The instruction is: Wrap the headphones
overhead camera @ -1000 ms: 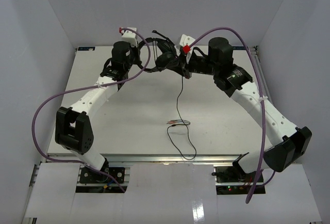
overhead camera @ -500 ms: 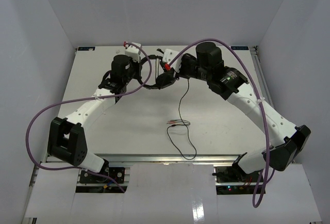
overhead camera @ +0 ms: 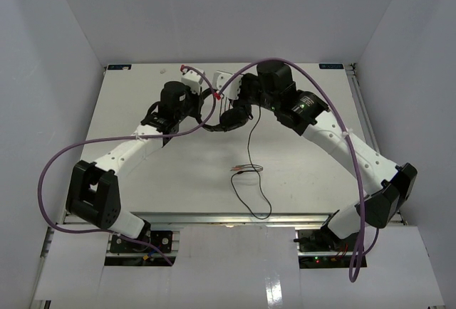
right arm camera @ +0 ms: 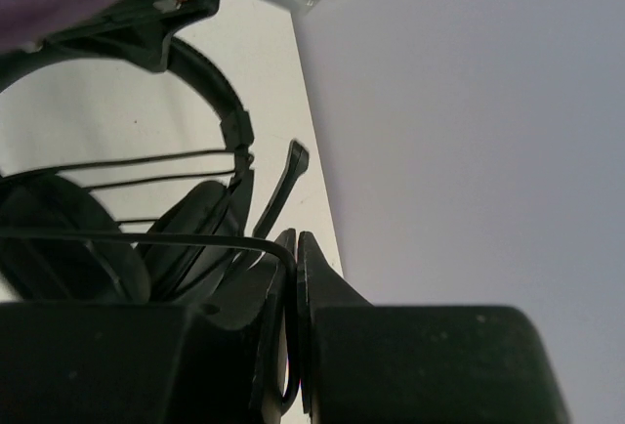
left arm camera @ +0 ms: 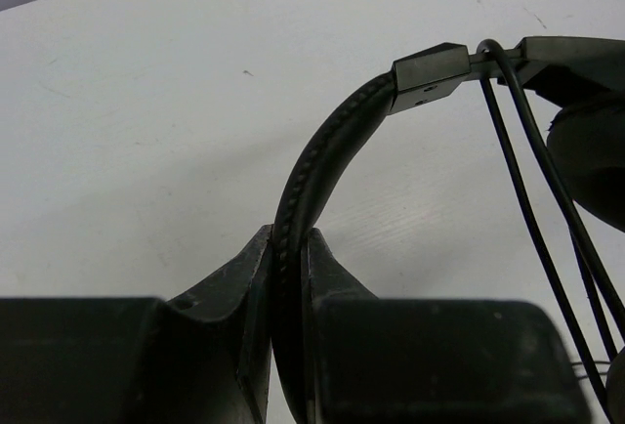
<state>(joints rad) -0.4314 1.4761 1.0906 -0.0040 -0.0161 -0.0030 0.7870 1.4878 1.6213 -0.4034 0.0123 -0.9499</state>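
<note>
- Where the table [overhead camera: 306, 181] comes closest to the arm bases, the loose tail of the cable [overhead camera: 258, 198] lies curled on the surface, not yet gathered.
- Just beyond, at mid-table, the reddish plugs [overhead camera: 246, 169] lie beside a small loop of that cable. From there a single run climbs toward the far centre. It looks slack enough, by my judgement, to be wound without dragging the headset.
- At the far centre, the headphones [overhead camera: 229, 115] are carried between the two arms, one reaching in from the left and one from the right. Whether an ear cup touches the table I cannot tell.
- The left gripper [left arm camera: 290, 248] is clamped narrow on the padded headband [left arm camera: 327, 150], just below its plastic slider [left arm camera: 430, 70]. I judge that it serves as the anchor, so the headset cannot swing while cable is laid round it.
- Two thin black strands [left arm camera: 532, 209] run from the slider past the ear cup [left arm camera: 596, 150]. I cannot say whether they are frame wires or cable turns.
- The right gripper [right arm camera: 295, 243] has its jaws all but closed, pinching the thin cable beside the ear cups, with the boom mic [right arm camera: 281, 185] jutting out just beyond. That pinch lets it lead the cable around.
- With most of the cable on the table, the wrapping seems barely begun.
</note>
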